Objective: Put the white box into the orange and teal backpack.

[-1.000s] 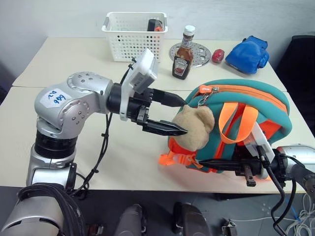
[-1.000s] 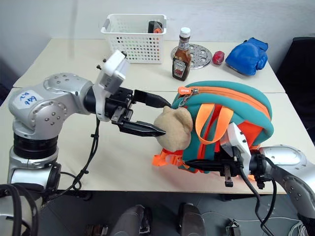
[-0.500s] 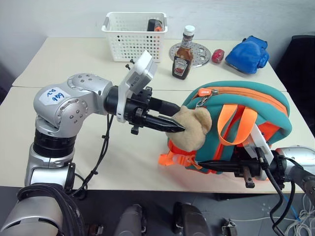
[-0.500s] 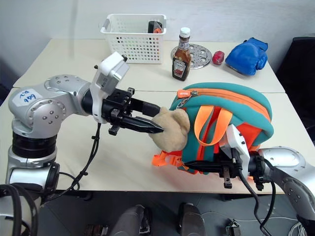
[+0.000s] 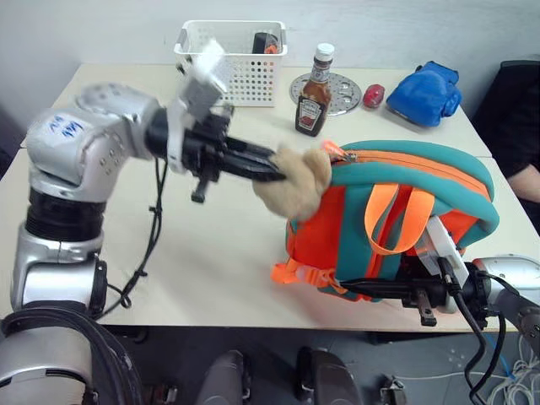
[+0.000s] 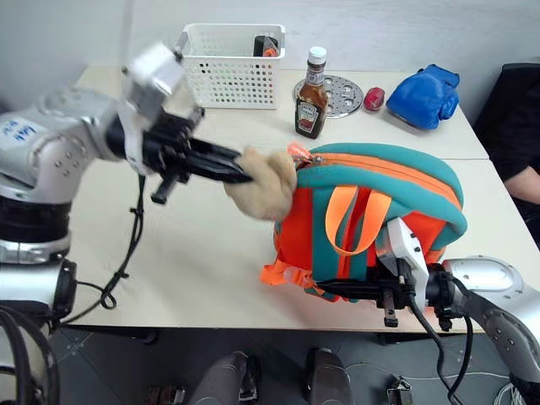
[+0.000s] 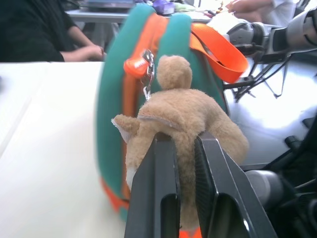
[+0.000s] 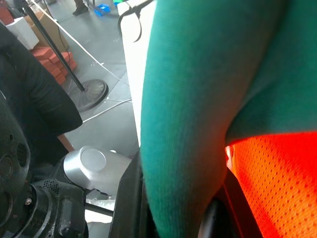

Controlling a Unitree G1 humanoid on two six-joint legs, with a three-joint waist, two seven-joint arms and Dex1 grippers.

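Now your left gripper [image 7: 185, 148] has shut its fingers on the tan plush toy [image 5: 291, 179], tugging the zipper end of the orange and teal backpack [image 5: 405, 219]; your right gripper [image 5: 354, 287] stays clamped on its lower edge. Opening appears under way.

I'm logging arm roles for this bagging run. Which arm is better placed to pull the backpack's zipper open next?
Left. The left gripper has its jaws shut on the plush toy hanging at the zipper pull. The right gripper is clamped low on the orange and teal backpack, steadying it.

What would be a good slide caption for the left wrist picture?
Left gripper shut on the tan plush toy that hangs from the zipper of the orange and teal backpack.
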